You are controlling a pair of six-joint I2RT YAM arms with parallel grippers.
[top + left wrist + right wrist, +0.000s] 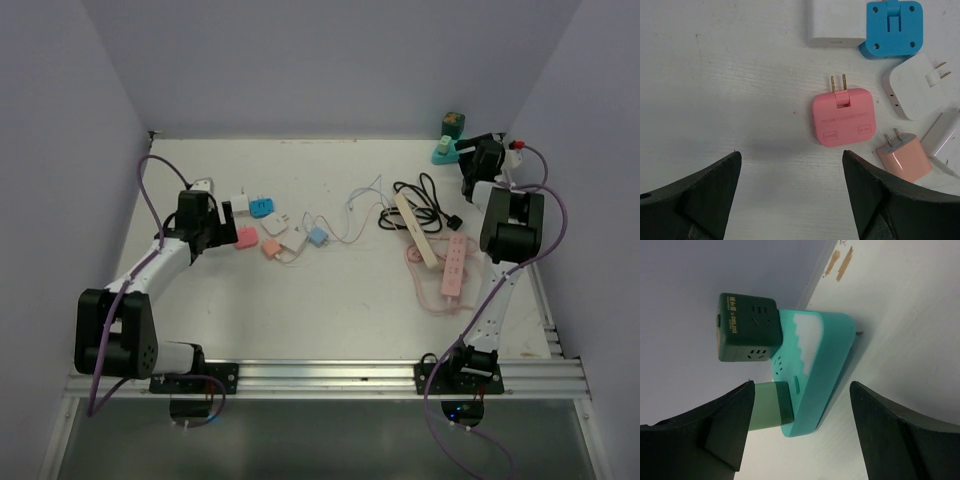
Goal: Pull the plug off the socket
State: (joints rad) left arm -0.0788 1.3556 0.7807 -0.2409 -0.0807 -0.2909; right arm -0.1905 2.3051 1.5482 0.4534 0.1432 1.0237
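Right gripper (802, 386) jaws wide apart, empty; teal socket (827, 360) straight ahead, table's far right corner; pale green plug (771, 405) sticks sideways, just beside one finger. Left gripper (791, 152) wide, empty, well apart.

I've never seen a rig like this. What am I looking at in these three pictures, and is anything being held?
Two robot arms are bolted at the near edge of a white table. The wide picture comes from a fixed camera above and behind them. The other two come from a camera on each wrist; the dark shapes at the bottom are that arm's own fingers. The left gripper hangs open beside a pink adapter, near a blue adapter. The right gripper is open in front of a teal socket block in the far right corner, with a dark green cube socket and a pale green plug on it. A pink power strip and a black cable lie between. Neither gripper holds anything.
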